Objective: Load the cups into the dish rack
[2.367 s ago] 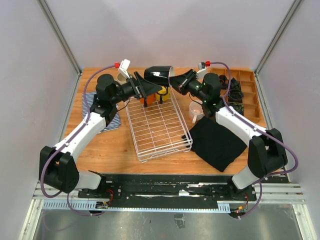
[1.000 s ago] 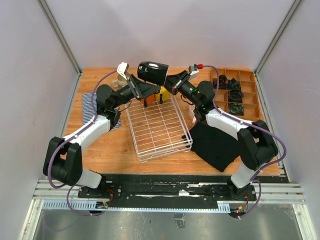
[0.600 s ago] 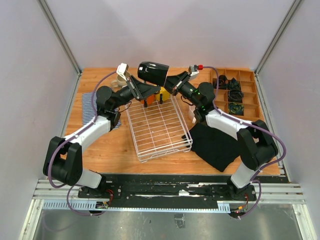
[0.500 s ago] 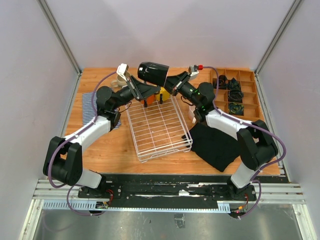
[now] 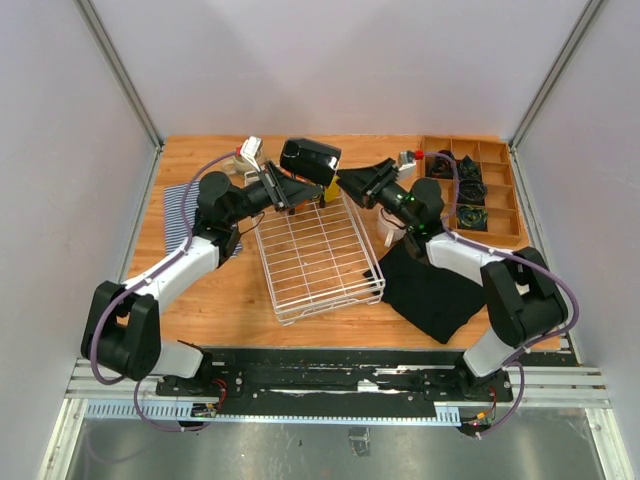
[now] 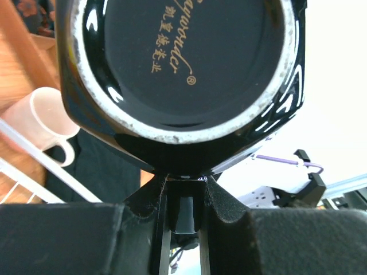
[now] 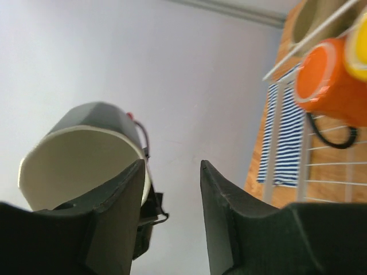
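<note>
Step in hand: judged to be setting the black mug (image 5: 310, 160) into the dish rack (image 5: 322, 292), carried by one arm alone.
Mug position: raised above the far end of the rack, lying on its side, base toward the left wrist, white mouth toward the right.
How to do it well: lower onto bare grid just near of the orange mug (image 7: 327, 80) and yellow mug (image 7: 356, 51); turn it mouth-down before contact; let go only once it rests on wire; move the right arm clear of the descent.
Left gripper (image 6: 182, 192): narrow, pinched on the mug's handle, with the mug's base just above the fingers.
Right gripper (image 7: 172, 166): parted, nothing between the fingers; just right of the mug's mouth and, as far as can be told, not touching it.
</note>
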### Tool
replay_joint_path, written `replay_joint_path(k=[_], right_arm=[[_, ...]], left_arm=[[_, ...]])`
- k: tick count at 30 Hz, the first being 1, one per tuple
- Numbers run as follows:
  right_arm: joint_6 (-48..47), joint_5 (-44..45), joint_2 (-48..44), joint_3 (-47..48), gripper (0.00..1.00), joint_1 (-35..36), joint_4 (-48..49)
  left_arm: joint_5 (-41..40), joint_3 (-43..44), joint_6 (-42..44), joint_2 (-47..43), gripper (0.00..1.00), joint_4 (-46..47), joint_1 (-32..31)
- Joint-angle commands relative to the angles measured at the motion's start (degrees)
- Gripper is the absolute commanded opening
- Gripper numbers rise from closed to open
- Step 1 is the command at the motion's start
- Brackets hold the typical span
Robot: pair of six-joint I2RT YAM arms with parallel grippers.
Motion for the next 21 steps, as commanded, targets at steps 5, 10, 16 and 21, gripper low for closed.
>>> replay_joint_path(k=[5,10,16,21], right_arm=[[-9.36,-0.96,-7.49,-7.99,0.46,-11.35,-11.39],[-20.95,-1.38,-12.71,-5.25,0.47,-15.09,-26.08],[-35.01,-0.14,-18.02,-0.08,0.65,-18.99,-41.51],[-44.06,1.22,-20.83,5.13,0.99,-22.40,-52.90]], left_arm=[[-4.27,4.90,20.29,-3.80,0.01,-18.61,-2.52],[-8.88,10.03,29.17,-0.12,0.00,-30.87,-5.88],[-16.26,16.18,34.78,5.91,0.00,-40.47,-8.58],[-21.16,20.48,38.35,10.24,0.01,-45.92,-9.81]])
